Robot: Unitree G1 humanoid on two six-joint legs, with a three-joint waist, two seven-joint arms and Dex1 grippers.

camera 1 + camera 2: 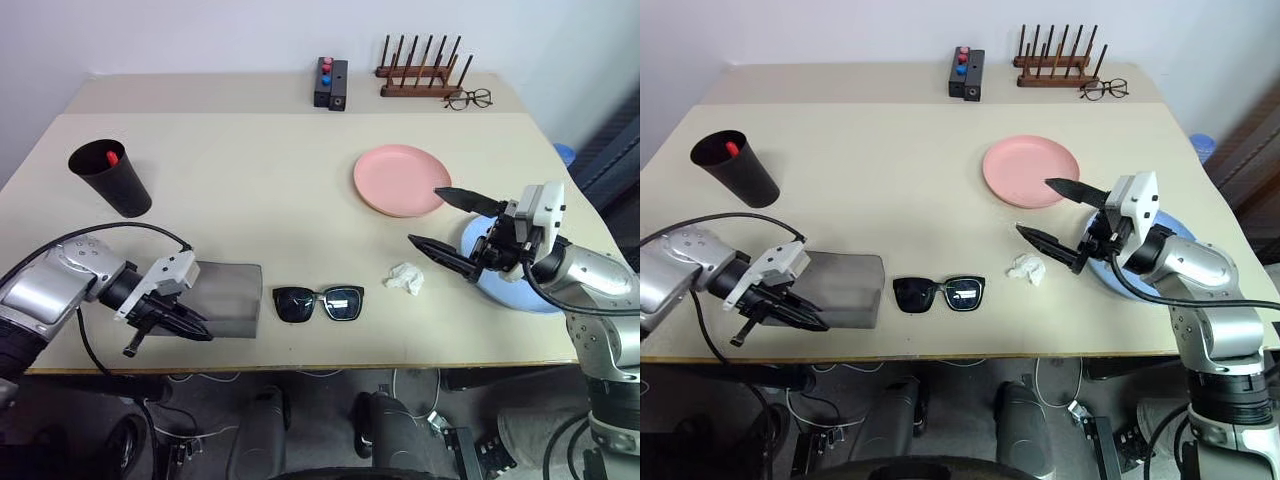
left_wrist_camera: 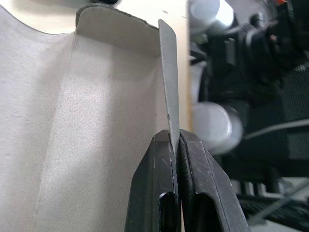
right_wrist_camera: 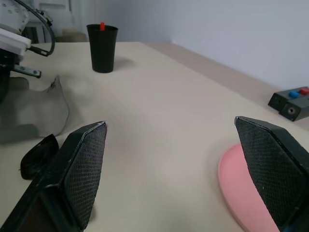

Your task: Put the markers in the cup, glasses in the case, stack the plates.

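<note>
With the left pincer pinching the flap of the grey case at the bench's near edge, keep the lid held back while the wide-open right pincer fetches the sunglasses lying just beside it.

The tall black cup stands upright near the table's far left corner, a red marker cap poking up inside it. The grey leather-like case lies at the front left edge with its flap raised. Just beside it, the black sunglasses rest folded, lenses dark. The pink plate sits flat toward the right, and the light blue plate lies nearer the right front edge, apart from it.
</note>
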